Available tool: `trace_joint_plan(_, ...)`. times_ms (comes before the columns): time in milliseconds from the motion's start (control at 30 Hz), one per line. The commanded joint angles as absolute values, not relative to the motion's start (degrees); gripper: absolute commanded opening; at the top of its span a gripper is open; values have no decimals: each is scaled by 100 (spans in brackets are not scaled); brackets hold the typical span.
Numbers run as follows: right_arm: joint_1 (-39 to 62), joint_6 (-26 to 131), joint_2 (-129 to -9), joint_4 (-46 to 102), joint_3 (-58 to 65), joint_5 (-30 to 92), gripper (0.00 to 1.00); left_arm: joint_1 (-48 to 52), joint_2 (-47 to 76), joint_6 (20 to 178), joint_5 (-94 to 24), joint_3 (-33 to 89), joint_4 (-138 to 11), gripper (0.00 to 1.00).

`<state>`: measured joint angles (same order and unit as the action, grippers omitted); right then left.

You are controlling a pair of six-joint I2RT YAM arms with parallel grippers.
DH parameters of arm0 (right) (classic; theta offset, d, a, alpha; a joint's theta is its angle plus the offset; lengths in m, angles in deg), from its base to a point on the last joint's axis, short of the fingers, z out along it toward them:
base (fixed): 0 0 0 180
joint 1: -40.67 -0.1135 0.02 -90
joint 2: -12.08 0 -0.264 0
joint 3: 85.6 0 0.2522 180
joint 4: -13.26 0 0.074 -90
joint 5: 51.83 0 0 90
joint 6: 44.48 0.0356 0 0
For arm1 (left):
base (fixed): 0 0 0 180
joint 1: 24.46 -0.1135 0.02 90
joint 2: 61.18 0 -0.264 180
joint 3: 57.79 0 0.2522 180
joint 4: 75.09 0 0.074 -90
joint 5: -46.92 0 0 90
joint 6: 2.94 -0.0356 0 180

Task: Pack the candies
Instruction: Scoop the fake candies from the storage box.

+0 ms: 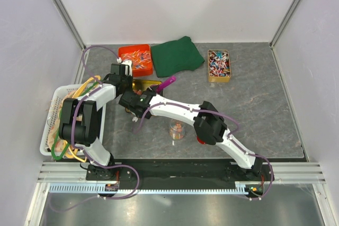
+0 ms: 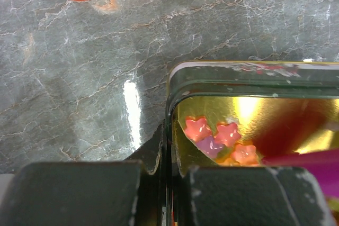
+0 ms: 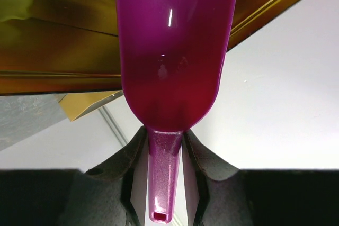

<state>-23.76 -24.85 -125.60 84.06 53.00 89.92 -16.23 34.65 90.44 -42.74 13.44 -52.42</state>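
Nearest, we see a jar (image 1: pixel 177 129) at lower centre. Beyond it the left gripper (image 2: pixel 167 158) clamps the wall of the gold tin (image 2: pixel 254 72), candies (image 2: pixel 220 138) inside, and the right gripper (image 3: pixel 164 144) pinches the purple scoop (image 3: pixel 175 51) by its handle. Farther up lie an orange tray (image 1: pixel 135 59), green cloth (image 1: pixel 177 55) and sweet box (image 1: pixel 219 65) on the grey marbled table (image 1: pixel 265 109), white walls (image 1: pixel 175 3) around.
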Motion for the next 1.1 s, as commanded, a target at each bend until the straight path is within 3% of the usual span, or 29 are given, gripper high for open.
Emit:
trace_joint_plan(0,-2569,-2629,-12740,8363,5376,9284,0,-1629,3312,9260,-4291,1521,-5570,2)
trace_joint_plan(367,-2762,-2418,-12889,8310,5261,9012,0,-1620,3339,9269,-4413,1530,-5570,2)
trace_joint_plan(1067,-3000,-1004,-13584,8723,6492,8090,0,-1594,3409,9374,-4721,1556,-5438,2)
